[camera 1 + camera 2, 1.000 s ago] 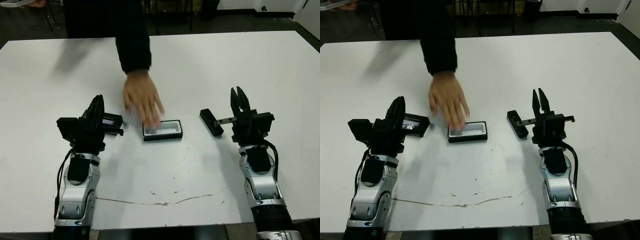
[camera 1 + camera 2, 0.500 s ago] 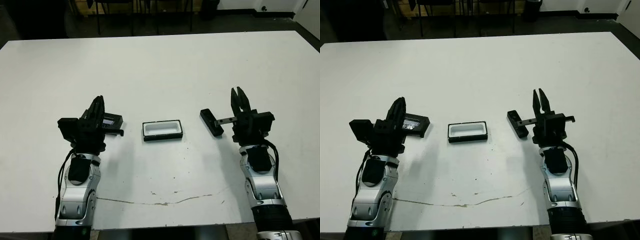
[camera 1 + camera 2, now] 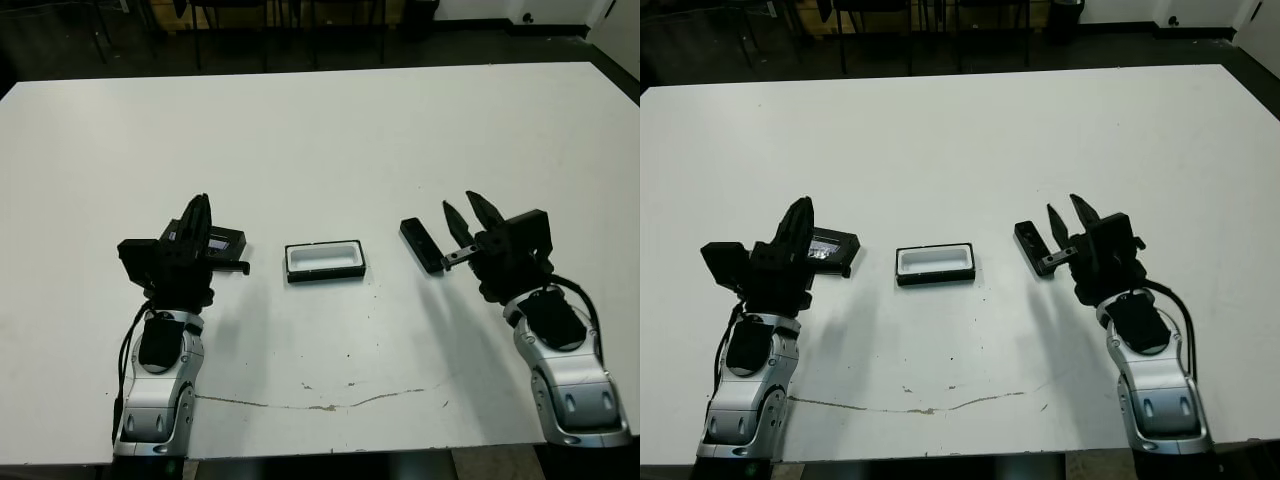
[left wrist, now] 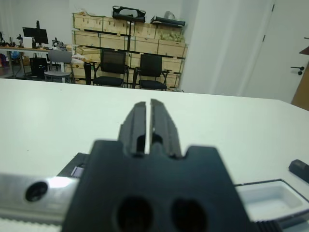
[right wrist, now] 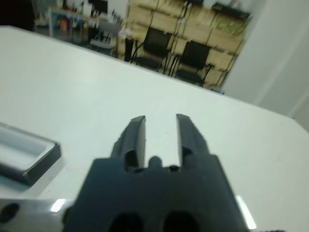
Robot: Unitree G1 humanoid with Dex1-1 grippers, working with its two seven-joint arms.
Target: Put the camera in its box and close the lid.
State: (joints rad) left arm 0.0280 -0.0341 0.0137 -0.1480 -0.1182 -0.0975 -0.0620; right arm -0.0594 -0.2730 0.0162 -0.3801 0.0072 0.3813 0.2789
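The box (image 3: 324, 261) sits open on the white table (image 3: 330, 140). The camera (image 3: 422, 245) lies to the box's right, and the lid (image 3: 222, 241) lies to its left. The left gripper (image 4: 148, 108) has its fingers together above the lid. The right gripper (image 5: 161, 135) has its fingers apart, just beside the camera.
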